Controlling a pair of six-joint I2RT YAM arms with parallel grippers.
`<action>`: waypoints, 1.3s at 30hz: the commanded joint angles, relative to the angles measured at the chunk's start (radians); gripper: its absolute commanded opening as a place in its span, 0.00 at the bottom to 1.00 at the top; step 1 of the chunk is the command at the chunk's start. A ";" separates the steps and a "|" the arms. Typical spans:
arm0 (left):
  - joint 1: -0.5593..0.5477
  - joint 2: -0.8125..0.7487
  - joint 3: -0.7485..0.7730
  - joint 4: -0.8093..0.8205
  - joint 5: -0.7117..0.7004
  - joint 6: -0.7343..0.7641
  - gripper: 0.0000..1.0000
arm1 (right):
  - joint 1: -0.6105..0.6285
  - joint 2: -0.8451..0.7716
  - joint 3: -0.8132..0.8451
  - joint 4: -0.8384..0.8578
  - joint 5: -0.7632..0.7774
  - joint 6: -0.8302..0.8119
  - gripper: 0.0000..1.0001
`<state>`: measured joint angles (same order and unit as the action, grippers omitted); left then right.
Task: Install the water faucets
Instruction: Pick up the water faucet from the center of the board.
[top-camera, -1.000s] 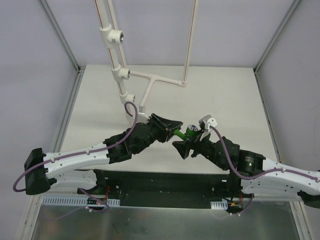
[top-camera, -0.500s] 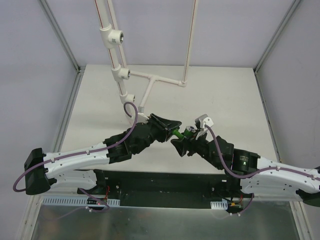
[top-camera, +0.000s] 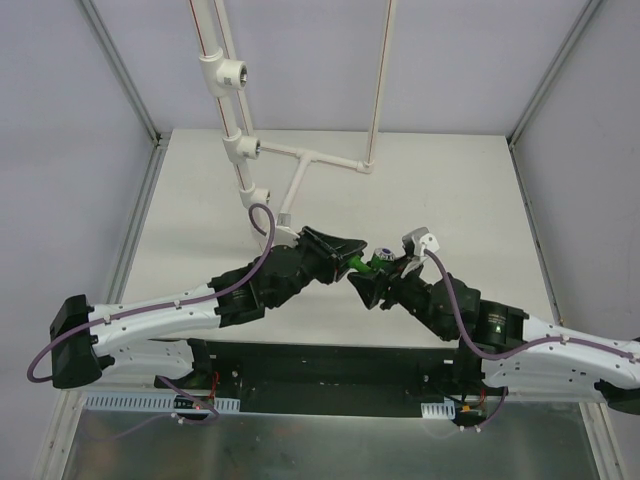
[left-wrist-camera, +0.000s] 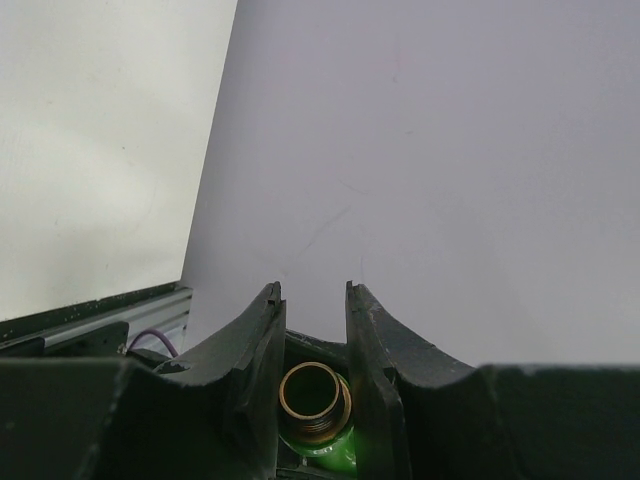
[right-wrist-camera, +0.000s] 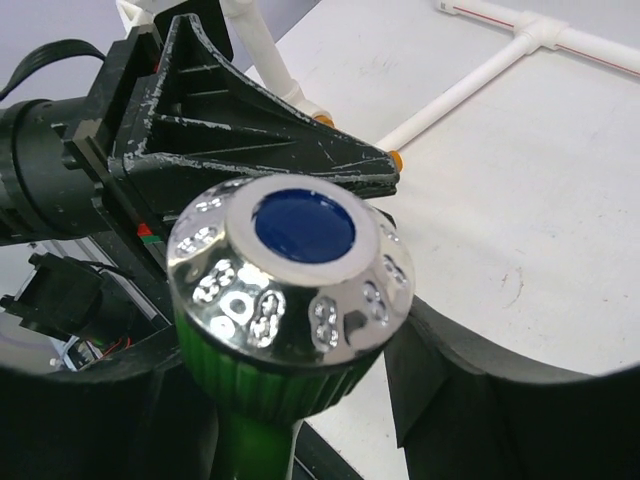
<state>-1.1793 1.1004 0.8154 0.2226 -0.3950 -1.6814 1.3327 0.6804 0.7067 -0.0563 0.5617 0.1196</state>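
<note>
Showed the left gripper (left-wrist-camera: 312, 292) clenched on the green faucet (left-wrist-camera: 318, 415), both fingers (left-wrist-camera: 262, 345) pressed to its sides and its brass threaded end (left-wrist-camera: 312, 392) facing the lens at lower centre of the left wrist view. Showed, in the top view, the same grasp at centre frame, with the right gripper (top-camera: 372, 274) set against the faucet from the lower right. Filled the middle of the right wrist view with the faucet's chrome knob (right-wrist-camera: 300, 265), a blue disc (right-wrist-camera: 304, 226) at its centre, green body below, dark right fingers (right-wrist-camera: 470, 390) flanking it at the lower corners; could not tell whether these pinched or merely bracketed it. Held the faucet clear of the white table (top-camera: 450, 190). Placed the white pipe assembly (top-camera: 243, 150) with its tee fittings at upper left of the top view, its lowest branch ending near the left arm's wrist.
</note>
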 joint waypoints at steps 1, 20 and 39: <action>-0.016 0.024 0.039 0.061 0.070 0.012 0.07 | -0.009 -0.033 0.011 0.093 0.081 -0.020 0.00; -0.017 0.053 0.079 0.150 0.220 0.166 0.13 | -0.010 -0.142 0.047 -0.112 -0.080 -0.025 0.00; -0.017 0.039 0.100 0.070 0.193 0.149 0.00 | -0.010 -0.096 0.048 -0.057 -0.026 -0.035 0.62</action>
<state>-1.1828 1.1759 0.8825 0.2920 -0.2054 -1.5139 1.3254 0.5583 0.7254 -0.1932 0.5079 0.0917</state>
